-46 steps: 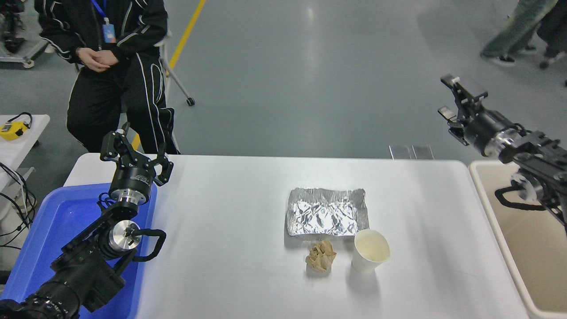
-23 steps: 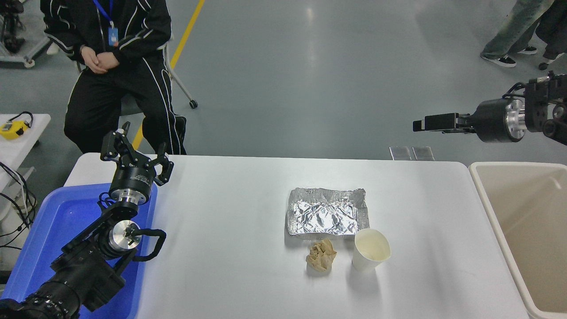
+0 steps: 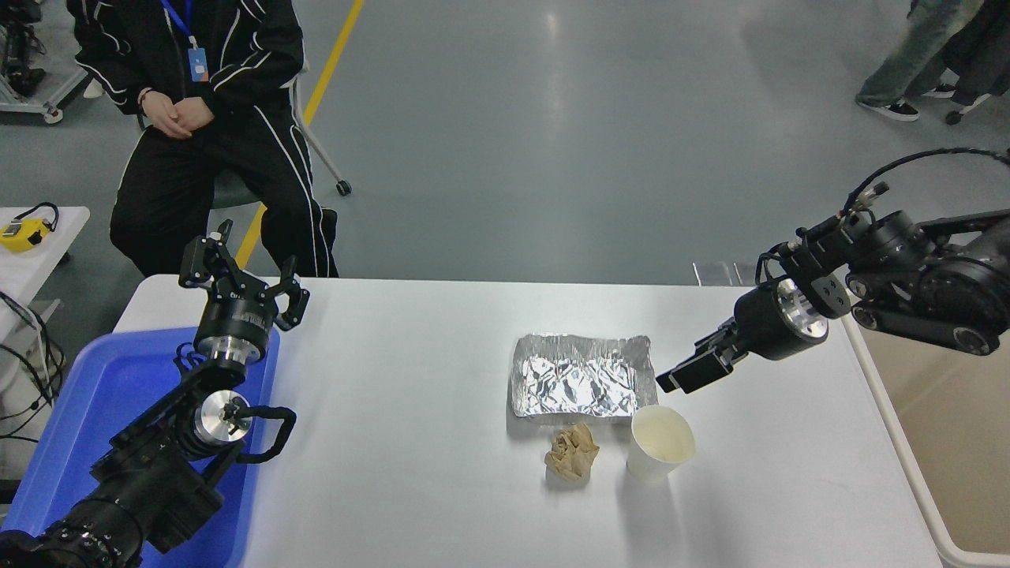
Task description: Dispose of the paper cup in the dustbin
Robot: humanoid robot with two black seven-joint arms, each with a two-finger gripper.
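We see the paper cup [image 3: 661,454] upright on the white table [image 3: 410,442], near and just left of the right gripper [image 3: 680,378]; the cup is not held.

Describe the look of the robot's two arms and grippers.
Both arms are matte black with round silver metal joint rings and looping black cables. The left gripper has black angular linkage fingers on a cylindrical black wrist bearing small white print. The right gripper ends in blocky black fingers beyond a silver flange.
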